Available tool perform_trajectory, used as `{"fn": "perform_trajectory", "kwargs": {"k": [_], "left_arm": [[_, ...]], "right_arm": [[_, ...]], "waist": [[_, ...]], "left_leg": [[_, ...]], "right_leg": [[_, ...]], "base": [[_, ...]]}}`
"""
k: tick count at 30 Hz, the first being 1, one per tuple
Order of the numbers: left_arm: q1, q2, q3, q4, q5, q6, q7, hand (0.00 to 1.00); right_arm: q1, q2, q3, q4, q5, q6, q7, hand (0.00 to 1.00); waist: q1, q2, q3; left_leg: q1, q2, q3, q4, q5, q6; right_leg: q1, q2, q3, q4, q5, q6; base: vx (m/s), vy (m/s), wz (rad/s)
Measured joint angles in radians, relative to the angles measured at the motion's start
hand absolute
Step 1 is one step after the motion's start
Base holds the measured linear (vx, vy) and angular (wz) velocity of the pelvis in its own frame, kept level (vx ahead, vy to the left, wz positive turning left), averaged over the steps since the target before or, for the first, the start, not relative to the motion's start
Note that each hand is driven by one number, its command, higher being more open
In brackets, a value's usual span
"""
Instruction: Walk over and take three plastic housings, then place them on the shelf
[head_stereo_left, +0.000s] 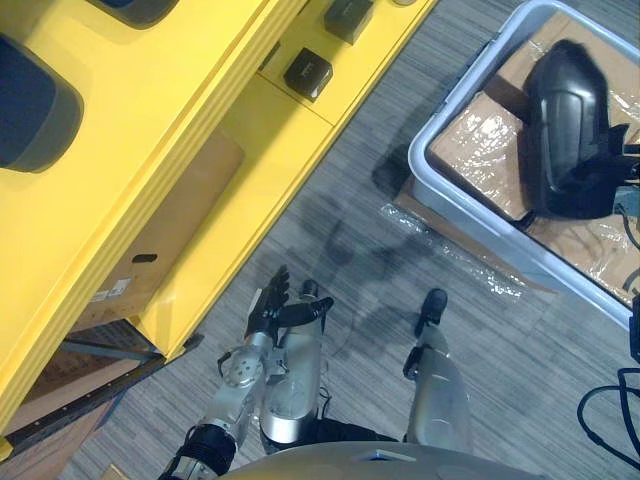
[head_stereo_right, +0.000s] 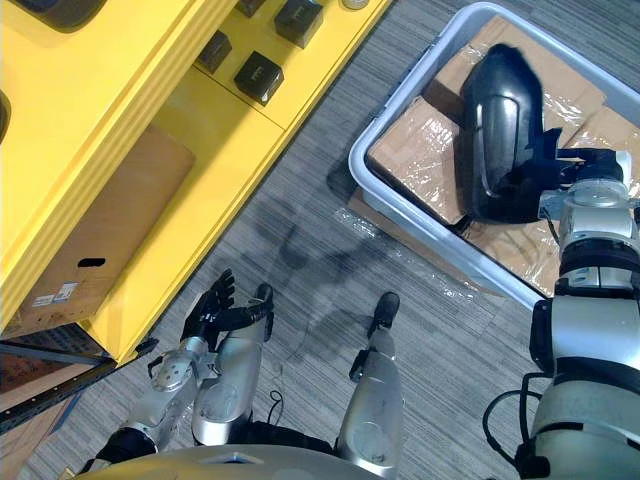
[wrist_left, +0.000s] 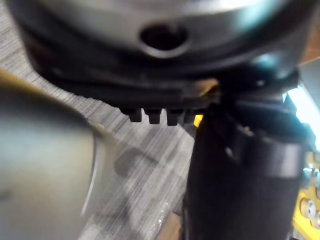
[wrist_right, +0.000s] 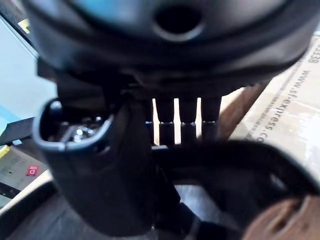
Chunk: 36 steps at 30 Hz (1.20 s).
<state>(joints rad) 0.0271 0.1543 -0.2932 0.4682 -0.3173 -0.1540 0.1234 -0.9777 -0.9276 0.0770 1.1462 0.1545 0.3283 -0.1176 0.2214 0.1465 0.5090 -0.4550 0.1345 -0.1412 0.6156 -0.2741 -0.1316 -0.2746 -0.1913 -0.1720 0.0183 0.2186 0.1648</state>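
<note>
A large black plastic housing (head_stereo_right: 500, 120) stands over the cardboard inside a grey bin (head_stereo_right: 400, 210) at the right. My right hand (head_stereo_right: 578, 168) grips the housing's right edge, thumb and fingers curled round it; I cannot tell whether the housing still touches the cardboard. Low at the left, my left hand (head_stereo_left: 275, 300) hangs beside the yellow shelf (head_stereo_left: 200, 110), fingers relaxed and holding nothing. Two dark housings (head_stereo_left: 30, 105) lie on the shelf's upper level at the far left.
Small black boxes (head_stereo_left: 308, 72) sit on the shelf's lower level. A cardboard box (head_stereo_left: 170, 230) is stored under the shelf. Crumpled clear plastic film (head_stereo_left: 450, 255) lies on the grey carpet in front of the bin.
</note>
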Motion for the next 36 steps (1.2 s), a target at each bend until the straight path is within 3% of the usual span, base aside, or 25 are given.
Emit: {"fn": "perform_trajectory", "kwargs": {"k": [7,12,15,20,25,30,32,34,35,36], "left_arm": [[0.026,0.002,0.039,-0.041,-0.035,-0.02,-0.008,1.0],[0.055,0.005,0.067,-0.08,-0.036,-0.026,-0.032,1.0],[0.105,0.019,0.072,-0.182,-0.038,-0.042,-0.048,1.0],[0.124,0.021,0.085,-0.357,-0.037,-0.043,-0.087,1.0],[0.034,0.046,0.094,-0.498,-0.031,-0.04,-0.124,1.0],[-0.043,0.06,0.09,-0.56,-0.106,0.051,-0.167,1.0],[-0.077,0.06,0.068,-0.56,-0.235,0.157,-0.198,1.0],[-0.084,0.059,0.054,-0.556,-0.283,0.204,-0.2,1.0],[-0.101,0.056,0.031,-0.553,-0.364,0.269,-0.209,1.0],[-0.106,0.055,0.022,-0.552,-0.397,0.293,-0.215,1.0]], "right_arm": [[-0.006,0.041,-0.041,-0.002,-0.011,0.053,-0.067,0.0],[0.023,0.093,-0.061,-0.018,-0.031,0.037,-0.152,0.0],[0.103,0.143,-0.079,-0.124,-0.044,0.035,-0.209,0.0],[0.239,0.231,-0.108,-0.358,-0.212,-0.002,-0.289,0.0],[0.315,0.275,-0.146,-0.494,-0.374,-0.059,-0.423,0.0],[0.342,0.304,-0.2,-0.63,-0.431,-0.114,-0.529,0.0],[0.381,0.335,-0.206,-0.708,-0.508,-0.172,-0.55,0.0],[0.404,0.364,-0.206,-0.746,-0.54,-0.194,-0.55,0.0],[0.434,0.394,-0.204,-0.788,-0.576,-0.233,-0.55,0.0],[0.445,0.406,-0.202,-0.801,-0.587,-0.249,-0.55,0.0]], "waist": [[0.001,-0.001,0.0],[-0.003,-0.015,0.002],[-0.009,-0.045,0.001],[-0.046,-0.093,0.003],[-0.075,-0.147,0.001],[-0.1,-0.186,-0.015],[-0.12,-0.204,-0.051],[-0.123,-0.216,-0.065],[-0.132,-0.221,-0.074],[-0.139,-0.221,-0.082]], "left_leg": [[0.054,0.003,-0.001,-0.014,0.005,0.001],[0.098,0.007,0.006,-0.041,0.013,-0.002],[0.127,0.014,0.017,-0.071,0.023,-0.007],[0.179,0.02,0.038,-0.102,0.03,-0.011],[0.245,0.035,0.057,-0.133,0.036,-0.018],[0.289,0.04,0.085,-0.175,0.043,-0.023],[0.3,0.048,0.099,-0.194,0.045,-0.026],[0.32,0.051,0.115,-0.208,0.045,-0.027],[0.346,0.053,0.128,-0.223,0.045,-0.027],[0.351,0.053,0.132,-0.228,0.045,-0.027]], "right_leg": [[0.051,0.001,-0.009,0.004,-0.006,-0.01],[0.081,0.001,-0.009,0.003,-0.009,-0.013],[0.093,0.004,-0.005,-0.002,-0.01,-0.015],[0.12,0.005,0.01,-0.006,-0.012,-0.017],[0.169,0.017,0.021,-0.025,-0.012,-0.018],[0.191,0.02,0.038,-0.052,-0.008,-0.021],[0.191,0.026,0.046,-0.066,-0.004,-0.021],[0.195,0.029,0.061,-0.074,0.0,-0.023],[0.207,0.032,0.067,-0.075,0.0,-0.023],[0.208,0.031,0.068,-0.075,0.0,-0.023]], "base": [[-0.02,0.022,0.03],[-0.02,0.026,-0.01],[0.03,0.008,-0.05],[0.02,0.021,-0.09],[-0.01,0.018,-0.09],[0.01,0.008,-0.11],[0.08,0.016,-0.19],[0.11,0.022,-0.23],[0.13,0.027,-0.2],[0.12,0.031,-0.2]]}}
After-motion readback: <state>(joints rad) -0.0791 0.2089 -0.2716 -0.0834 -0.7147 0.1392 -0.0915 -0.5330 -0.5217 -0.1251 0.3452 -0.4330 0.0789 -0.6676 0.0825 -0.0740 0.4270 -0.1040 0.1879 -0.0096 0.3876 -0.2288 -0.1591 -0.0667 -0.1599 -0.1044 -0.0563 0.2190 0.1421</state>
